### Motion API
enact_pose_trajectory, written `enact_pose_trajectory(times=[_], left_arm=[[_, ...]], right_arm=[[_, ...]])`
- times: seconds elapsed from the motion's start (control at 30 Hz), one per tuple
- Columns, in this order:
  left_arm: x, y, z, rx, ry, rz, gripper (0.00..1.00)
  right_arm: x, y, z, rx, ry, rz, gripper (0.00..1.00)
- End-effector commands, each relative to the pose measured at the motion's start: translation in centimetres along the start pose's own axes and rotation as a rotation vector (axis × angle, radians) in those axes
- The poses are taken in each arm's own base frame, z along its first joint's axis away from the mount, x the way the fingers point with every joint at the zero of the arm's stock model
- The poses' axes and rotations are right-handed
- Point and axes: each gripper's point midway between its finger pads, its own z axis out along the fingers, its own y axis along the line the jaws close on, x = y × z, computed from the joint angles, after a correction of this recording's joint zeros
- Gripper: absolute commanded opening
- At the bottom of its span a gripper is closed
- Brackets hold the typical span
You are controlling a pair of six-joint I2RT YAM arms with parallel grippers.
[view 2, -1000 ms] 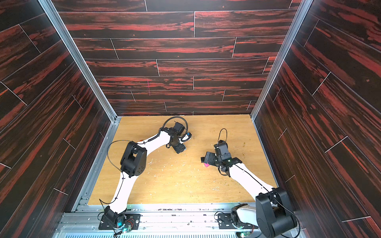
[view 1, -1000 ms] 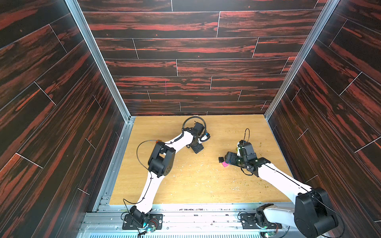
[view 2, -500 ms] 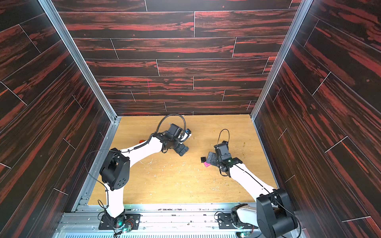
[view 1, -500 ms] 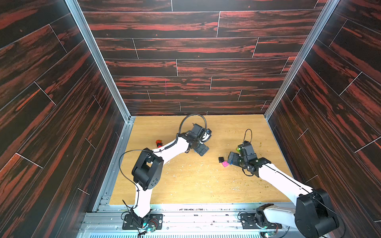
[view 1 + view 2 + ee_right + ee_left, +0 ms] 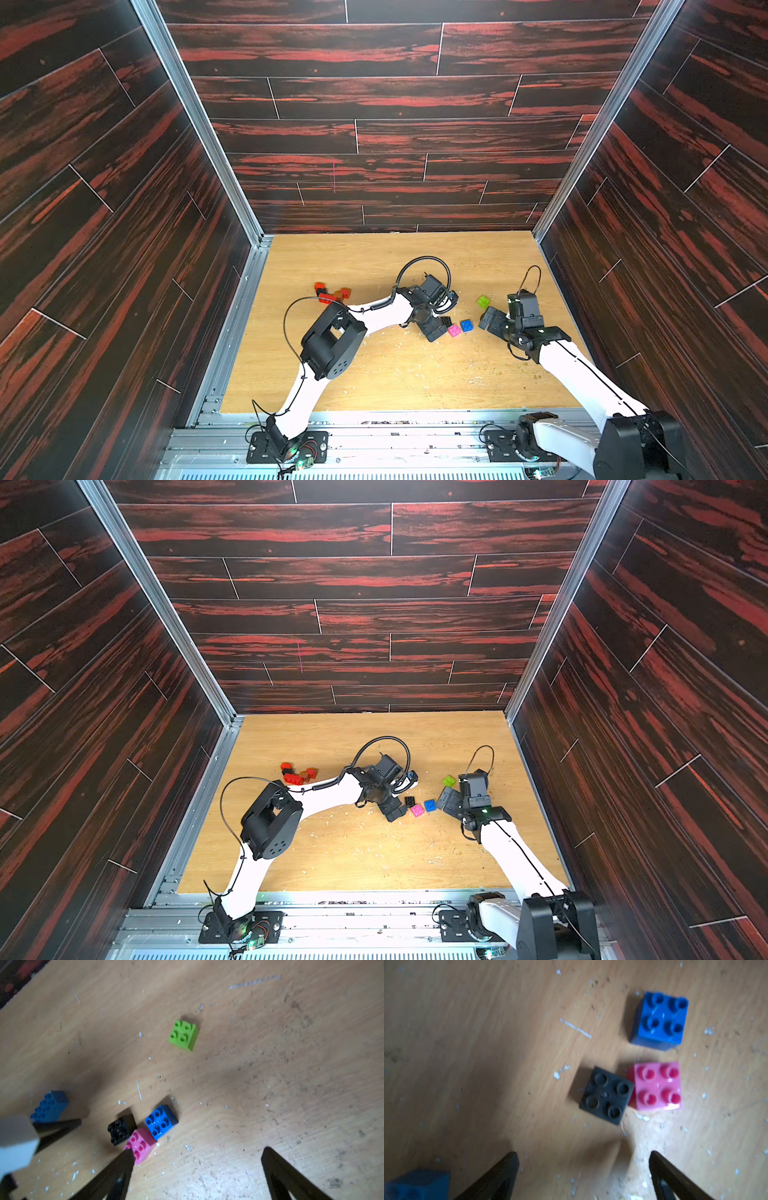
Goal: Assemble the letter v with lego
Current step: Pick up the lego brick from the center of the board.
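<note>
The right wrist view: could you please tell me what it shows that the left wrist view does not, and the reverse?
Only the right wrist view shows the green brick, lying apart from the others, and the open right gripper. Only the left wrist view shows the open left gripper from behind its fingertips; no brick is its alone. Both show the black brick against the pink brick, the blue square brick and a longer blue brick.

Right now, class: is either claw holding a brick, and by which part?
Nothing is held. The left claw and the right claw both stand open and empty.
</note>
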Motion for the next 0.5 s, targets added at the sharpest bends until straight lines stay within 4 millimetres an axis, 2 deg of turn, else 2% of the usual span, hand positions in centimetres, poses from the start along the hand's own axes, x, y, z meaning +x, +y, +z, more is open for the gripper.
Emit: enact_pose_trajectory(times=[0.0,0.2,0.47], left_arm=[[-1.6,-0.2,-0.5,0.026,-0.016,0.025,1.00],[-1.2,-0.3,1.1,0.041,0.017,0.051,1.00],[-0.1,-0.6,3.0,0.060,0.057,0.055,1.00]], right_arm=[[1.6,1.2,0.5,-0.109,0.078,-0.016,0.98],[2.6,1.0,1.2,-0.140,0.118,0.014,0.98],[2.6,1.0,1.1,-0.145,0.114,0.023,0.98]])
